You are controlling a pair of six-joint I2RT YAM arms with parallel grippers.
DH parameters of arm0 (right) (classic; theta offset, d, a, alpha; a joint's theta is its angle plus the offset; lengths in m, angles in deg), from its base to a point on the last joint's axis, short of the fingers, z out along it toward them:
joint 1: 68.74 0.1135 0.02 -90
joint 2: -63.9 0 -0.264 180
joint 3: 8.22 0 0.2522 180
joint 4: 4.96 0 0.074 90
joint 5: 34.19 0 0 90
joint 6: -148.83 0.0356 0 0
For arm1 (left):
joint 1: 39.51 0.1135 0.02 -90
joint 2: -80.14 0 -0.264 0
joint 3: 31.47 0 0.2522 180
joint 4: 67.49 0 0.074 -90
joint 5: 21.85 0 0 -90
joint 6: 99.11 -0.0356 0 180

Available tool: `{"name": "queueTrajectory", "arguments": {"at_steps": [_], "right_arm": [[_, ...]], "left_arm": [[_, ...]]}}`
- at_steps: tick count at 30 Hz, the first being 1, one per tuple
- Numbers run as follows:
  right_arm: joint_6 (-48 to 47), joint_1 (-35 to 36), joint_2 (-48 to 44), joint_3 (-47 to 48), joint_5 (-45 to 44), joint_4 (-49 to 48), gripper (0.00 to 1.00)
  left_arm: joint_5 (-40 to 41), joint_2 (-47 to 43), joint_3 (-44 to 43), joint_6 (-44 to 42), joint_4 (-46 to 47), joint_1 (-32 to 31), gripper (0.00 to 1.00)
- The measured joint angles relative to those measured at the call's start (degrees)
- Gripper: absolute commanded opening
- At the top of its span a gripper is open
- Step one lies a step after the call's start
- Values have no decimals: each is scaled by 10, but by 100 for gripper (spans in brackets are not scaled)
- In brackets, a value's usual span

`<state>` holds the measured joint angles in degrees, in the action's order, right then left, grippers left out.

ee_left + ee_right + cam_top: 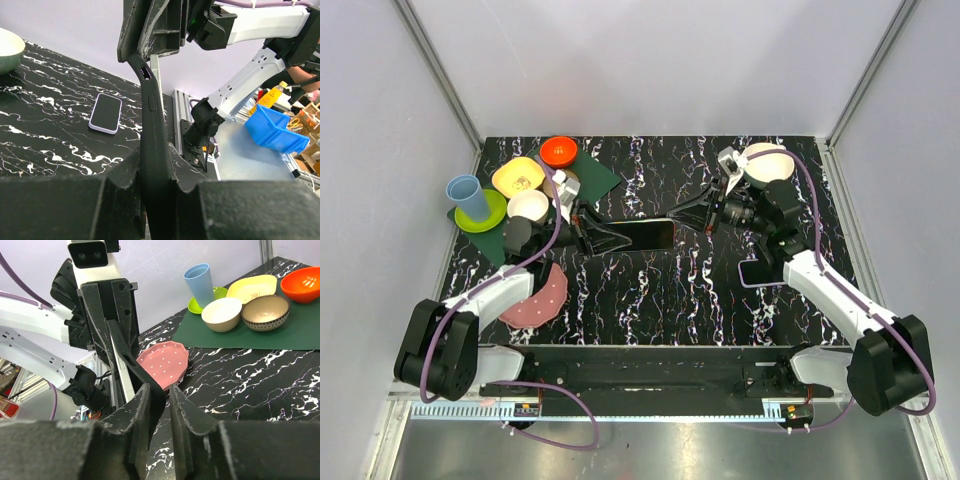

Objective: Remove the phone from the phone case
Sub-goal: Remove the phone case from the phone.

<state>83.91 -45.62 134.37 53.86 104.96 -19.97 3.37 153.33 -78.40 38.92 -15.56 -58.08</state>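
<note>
Since the black case (642, 235) hangs between both grippers over the middle of the table (660, 170), its long axis running from the left edge toward the right edge, I read both arms as reaching inward along that axis. My left gripper (590, 238) is clamped on the case's left end. My right gripper (698, 213) straddles the right end, but it is opening rather than pinching. A lavender-rimmed phone (760, 272) lies flat nearer the right edge, closest to my right gripper; I judge it separate from the phone still at the case.
</note>
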Motion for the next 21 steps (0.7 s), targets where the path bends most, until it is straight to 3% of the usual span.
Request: {"name": "queueTrajectory", "arguments": {"at_steps": [21], "right_arm": [[83, -56, -58, -26, 38, -50, 62]], "left_arm": [[-14, -18, 0, -16, 46, -15, 0]]}}
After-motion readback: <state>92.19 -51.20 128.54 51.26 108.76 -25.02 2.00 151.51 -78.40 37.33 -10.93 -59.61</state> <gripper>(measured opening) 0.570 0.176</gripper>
